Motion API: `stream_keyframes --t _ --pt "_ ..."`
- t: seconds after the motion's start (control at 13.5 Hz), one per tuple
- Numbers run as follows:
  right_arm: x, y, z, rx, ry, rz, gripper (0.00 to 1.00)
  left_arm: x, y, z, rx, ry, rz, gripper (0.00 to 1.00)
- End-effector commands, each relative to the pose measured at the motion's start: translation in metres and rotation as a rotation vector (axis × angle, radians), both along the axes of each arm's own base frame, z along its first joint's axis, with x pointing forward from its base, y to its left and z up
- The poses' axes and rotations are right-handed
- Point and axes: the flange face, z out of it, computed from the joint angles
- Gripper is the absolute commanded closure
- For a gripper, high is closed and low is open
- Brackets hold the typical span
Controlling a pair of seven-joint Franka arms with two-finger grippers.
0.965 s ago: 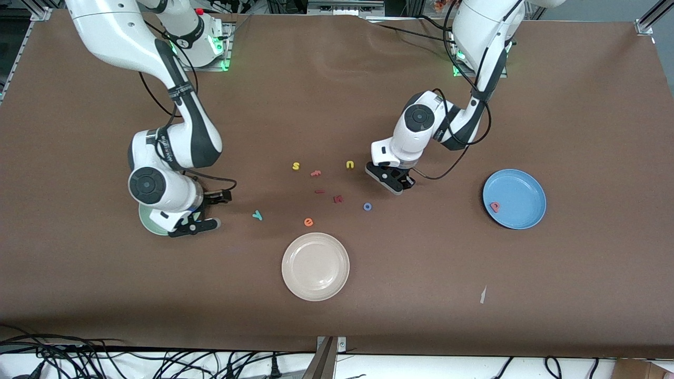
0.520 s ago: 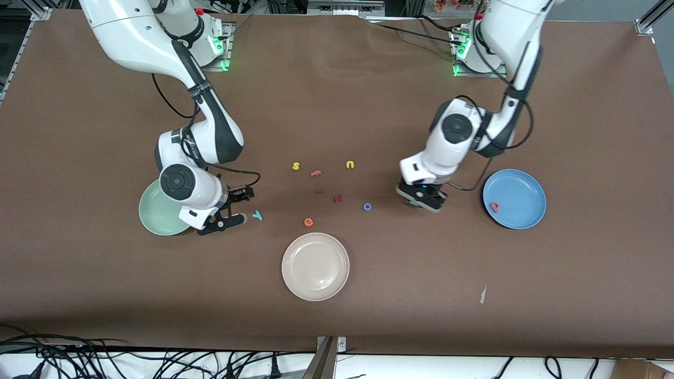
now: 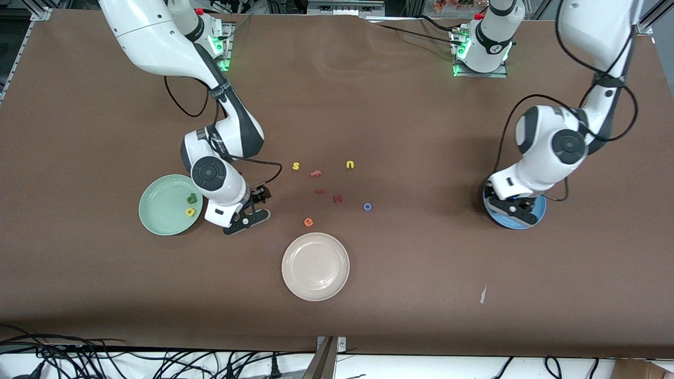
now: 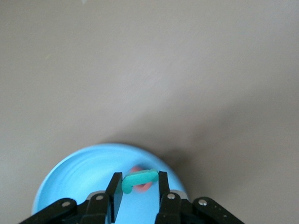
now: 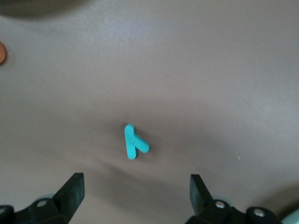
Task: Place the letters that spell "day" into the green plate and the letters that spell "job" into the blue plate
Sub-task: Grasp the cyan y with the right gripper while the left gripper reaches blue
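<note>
A: Left gripper (image 4: pixel 138 184)?
B: I clamp the teal "j" (image 4: pixel 139 178) over the blue plate (image 4: pixel 79 172); it could cling or bounce out.
A: Right gripper (image 5: pixel 135 193)?
B: Spread wide above the teal "y" (image 5: pixel 134 141), midtable; a shallow pinch could flick it away.

A brown table (image 3: pixel 368 105) is filling almost the whole front view, its covering rippling faintly near the arms' bases. Aluminium frame rails (image 3: pixel 648 20) are showing at its corners. Black cables (image 3: pixel 105 358) are lying tangled along the pale floor at the edge nearest the front camera. A small scrap of white paper (image 3: pixel 483 295) is lying on the tabletop.
</note>
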Motion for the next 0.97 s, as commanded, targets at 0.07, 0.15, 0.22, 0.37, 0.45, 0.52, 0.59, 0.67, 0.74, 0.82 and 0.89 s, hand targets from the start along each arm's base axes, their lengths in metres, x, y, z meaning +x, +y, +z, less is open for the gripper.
stream_keyframes --t 0.07,0.15,0.22,0.37,0.45,0.52,0.59,0.67,0.74,0.82,0.89 --pt "0.003 0.004 -0.015 0.017 -0.053 0.076 0.00 -0.021 0.027 0.001 0.016 0.033 -0.037 0.37" --pt "0.001 0.004 -0.019 0.026 -0.069 0.085 0.00 -0.023 0.027 -0.003 0.016 0.041 -0.037 0.24" --pt "-0.002 0.003 -0.025 0.032 -0.079 0.094 0.00 -0.026 0.027 -0.006 0.016 0.050 -0.037 0.22" --pt "-0.009 -0.002 -0.035 0.032 -0.077 0.107 0.01 -0.029 0.027 -0.006 0.013 0.054 -0.030 0.18" --pt "-0.010 -0.002 -0.035 0.033 -0.076 0.126 0.02 -0.029 0.025 -0.007 0.010 0.054 -0.031 0.14" --pt "-0.010 -0.003 -0.035 0.034 -0.076 0.132 0.07 -0.027 0.016 -0.006 0.005 0.051 -0.040 0.13" --pt "-0.010 -0.003 -0.035 0.034 -0.076 0.132 0.12 -0.026 -0.005 -0.005 -0.026 0.047 -0.038 0.13" --pt "-0.010 -0.003 -0.035 0.035 -0.076 0.130 0.17 -0.024 -0.039 -0.009 -0.081 0.052 -0.034 0.12" --pt "-0.010 -0.003 -0.035 0.035 -0.074 0.127 0.20 -0.020 -0.064 -0.010 -0.118 0.049 -0.023 0.12" --pt "-0.010 -0.002 -0.034 0.036 -0.075 0.120 0.23 -0.018 -0.082 -0.012 -0.143 0.048 -0.018 0.12" --pt "-0.008 -0.003 -0.033 0.037 -0.078 0.115 0.24 -0.016 -0.104 -0.014 -0.168 0.050 -0.018 0.12"
